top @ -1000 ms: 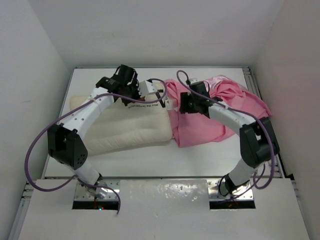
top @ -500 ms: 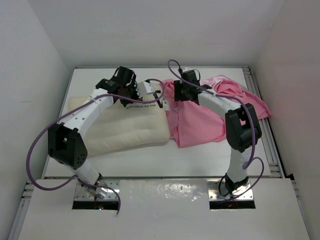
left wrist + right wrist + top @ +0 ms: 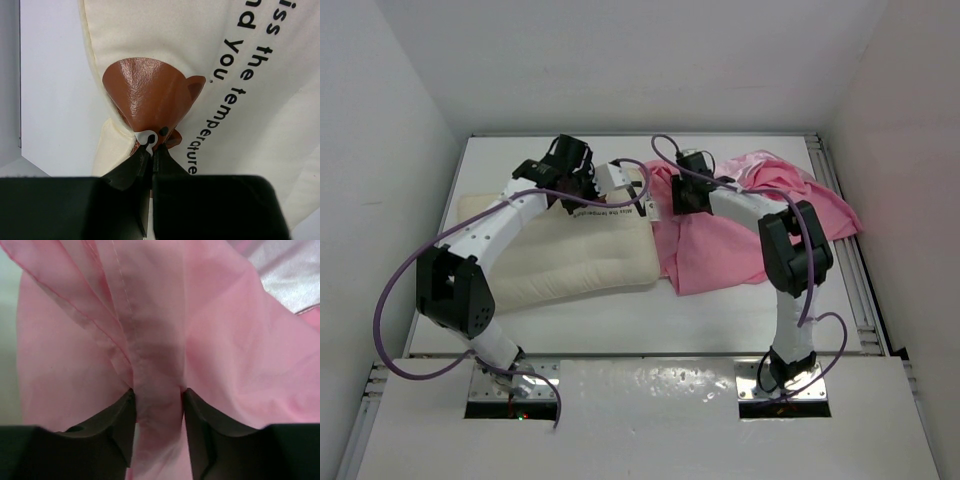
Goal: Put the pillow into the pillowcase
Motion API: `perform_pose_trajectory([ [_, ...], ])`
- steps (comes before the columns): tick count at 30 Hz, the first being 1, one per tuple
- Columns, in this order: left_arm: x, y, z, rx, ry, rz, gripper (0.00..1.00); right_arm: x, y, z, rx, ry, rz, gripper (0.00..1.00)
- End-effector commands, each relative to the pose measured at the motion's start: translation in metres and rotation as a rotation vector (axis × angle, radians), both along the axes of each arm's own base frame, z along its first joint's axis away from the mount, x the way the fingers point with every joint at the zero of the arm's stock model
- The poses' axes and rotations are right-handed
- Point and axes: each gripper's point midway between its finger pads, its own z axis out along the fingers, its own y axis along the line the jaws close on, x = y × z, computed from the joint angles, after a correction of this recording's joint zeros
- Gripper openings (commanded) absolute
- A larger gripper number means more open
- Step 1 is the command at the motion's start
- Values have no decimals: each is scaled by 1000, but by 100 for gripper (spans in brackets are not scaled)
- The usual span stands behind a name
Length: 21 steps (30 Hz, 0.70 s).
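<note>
The cream pillow (image 3: pixel 570 255) lies on the left half of the table; its printed corner points right. My left gripper (image 3: pixel 642 207) is shut on that corner. In the left wrist view the jaws (image 3: pixel 151 150) pinch the pillow (image 3: pixel 165 45) at its seam, right below the brown bear mark (image 3: pixel 150 97). The pink pillowcase (image 3: pixel 730 245) lies crumpled to the right, touching the pillow's end. My right gripper (image 3: pixel 672 198) sits at its left edge. In the right wrist view it (image 3: pixel 159 396) is closing on a bunched fold of the pillowcase (image 3: pixel 235 340).
White walls (image 3: pixel 410 120) enclose the table on three sides. A metal rail (image 3: pixel 850 270) runs along the right edge, with pink fabric spilling against it. Purple cables (image 3: pixel 390 290) loop off both arms. The two grippers are close together at the table's middle back.
My right gripper has moved left and toward the back wall with the pillowcase fold, and its forearm has swung upright. The left arm and the pillow have stayed put.
</note>
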Motion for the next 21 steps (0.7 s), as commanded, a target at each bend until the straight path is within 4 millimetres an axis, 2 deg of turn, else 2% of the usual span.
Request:
perform_pose_trajectory([
  [1, 13, -2, 30, -54, -113, 15, 0, 2, 1, 13, -7, -49, -13, 40],
  [2, 13, -2, 30, -56, -112, 17, 0, 2, 0, 14, -10, -53, -23, 30],
  [4, 14, -2, 30, -59, -112, 18, 0, 3, -5, 18, -25, -64, -40, 19],
  [5, 13, -2, 30, -59, -111, 17, 0, 3, -6, 26, -24, -83, -45, 13],
  [8, 12, -2, 28, -59, -106, 16, 0, 3, -12, 39, -40, -111, -52, 9],
  [10, 9, -3, 26, -70, -94, 19, 0, 1, -16, 57, -47, -143, -54, 5],
  [11, 7, -5, 23, -76, -81, 14, 0, -1, -17, 72, -36, -171, -52, 5],
  [14, 1, -9, 19, -82, -63, 3, 0, -9, -17, 89, -35, -203, -26, 6],
  [15, 0, -10, 19, -79, -60, -2, 0, -14, -17, 101, -19, -227, -17, 11],
  [18, -2, -16, 24, -81, -63, -18, 0, -26, -10, 117, 29, -246, 34, 13],
  [19, -1, -18, 26, -81, -63, -22, 0, -28, -8, 118, 44, -242, 43, 7],
  [21, -2, -28, 37, -95, -73, -44, 0, -36, -1, 119, 82, -226, 82, 3],
])
